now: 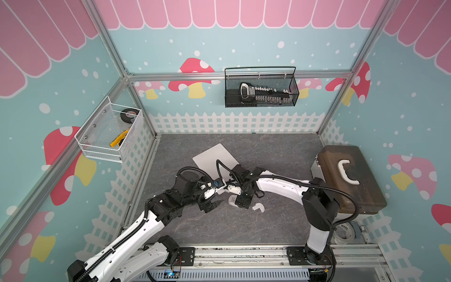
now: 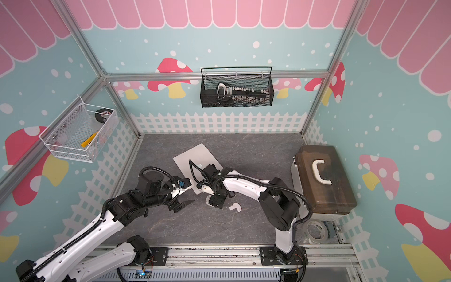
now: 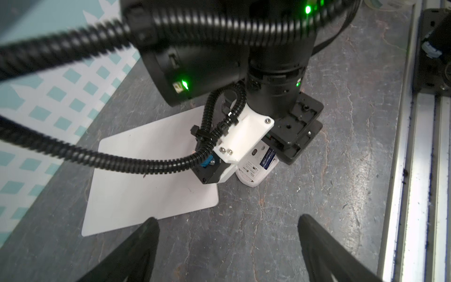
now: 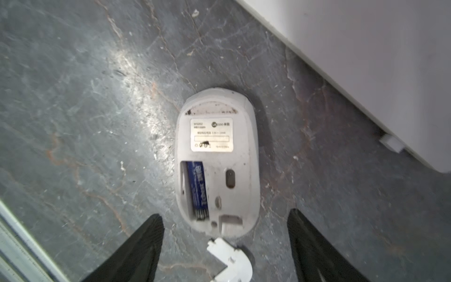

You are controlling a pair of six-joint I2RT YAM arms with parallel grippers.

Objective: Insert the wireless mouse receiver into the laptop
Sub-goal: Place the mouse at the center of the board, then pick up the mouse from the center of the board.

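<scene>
The silver-white laptop (image 1: 212,156) (image 2: 195,156) lies shut and flat on the grey table. In the right wrist view a tiny white stub, the wireless mouse receiver (image 4: 391,143), sticks out of the side edge of the laptop (image 4: 366,61). The white mouse (image 4: 217,156) (image 3: 253,171) lies belly up beside the laptop, with its blue battery showing. Its curved cover piece (image 4: 231,261) (image 1: 258,208) lies loose next to it. My right gripper (image 4: 225,214) hangs open over the mouse's near end and holds nothing. My left gripper (image 3: 227,219) is open above bare table near the corner of the laptop (image 3: 146,175).
A brown-lidded toolbox (image 1: 349,178) stands at the right edge, with a clear tape roll (image 1: 344,234) in front of it. A white wire basket (image 1: 109,131) and a black mesh basket (image 1: 261,90) hang on the walls. The two arms come close together over the table's middle.
</scene>
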